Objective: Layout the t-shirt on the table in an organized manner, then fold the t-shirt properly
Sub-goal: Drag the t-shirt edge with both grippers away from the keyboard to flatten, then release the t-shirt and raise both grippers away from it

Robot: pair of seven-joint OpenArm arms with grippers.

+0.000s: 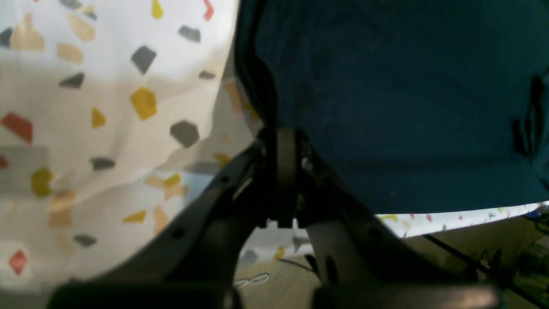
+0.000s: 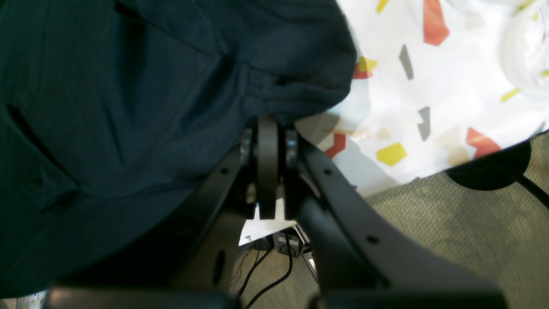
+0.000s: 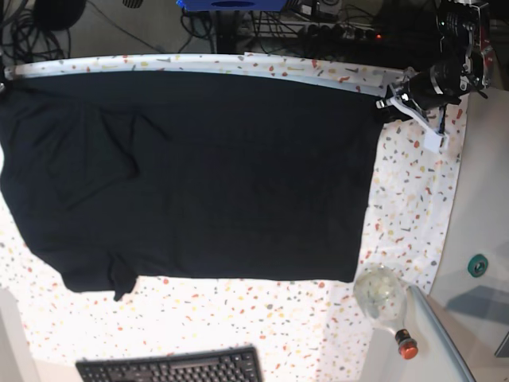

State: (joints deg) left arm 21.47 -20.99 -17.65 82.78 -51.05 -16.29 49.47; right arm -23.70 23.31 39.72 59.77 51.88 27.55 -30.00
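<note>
The t-shirt lies spread across the speckled desk, taking up most of its width in the base view, between the two grippers. In that view the left gripper is at the t-shirt's two o'clock corner, its fingers together and clamped on the black cloth there; from this gripper the bulk of the garment reaches away toward seven to nine o'clock. The right gripper is clamped on the cloth as well, its fingers together, at the garment's ten o'clock side in the base view, by that view's very edge. In the left wrist view the cloth spreads from the fingertips toward twelve through four o'clock, with bare flecked desk toward nine o'clock. In the right wrist view it runs from the fingertips toward seven through one o'clock, wrinkled and folded over in places, while flecked desk shows toward two and three o'clock. Between the grippers the t-shirt's far edge runs nearly straight along the desk's far side. Its near edge is uneven, with a small flap hanging out at about seven o'clock in the base view. A clear bottle with a red cap lies just beside the garment's five o'clock corner, and a black keyboard sits at six to seven o'clock, apart from the cloth.
</note>
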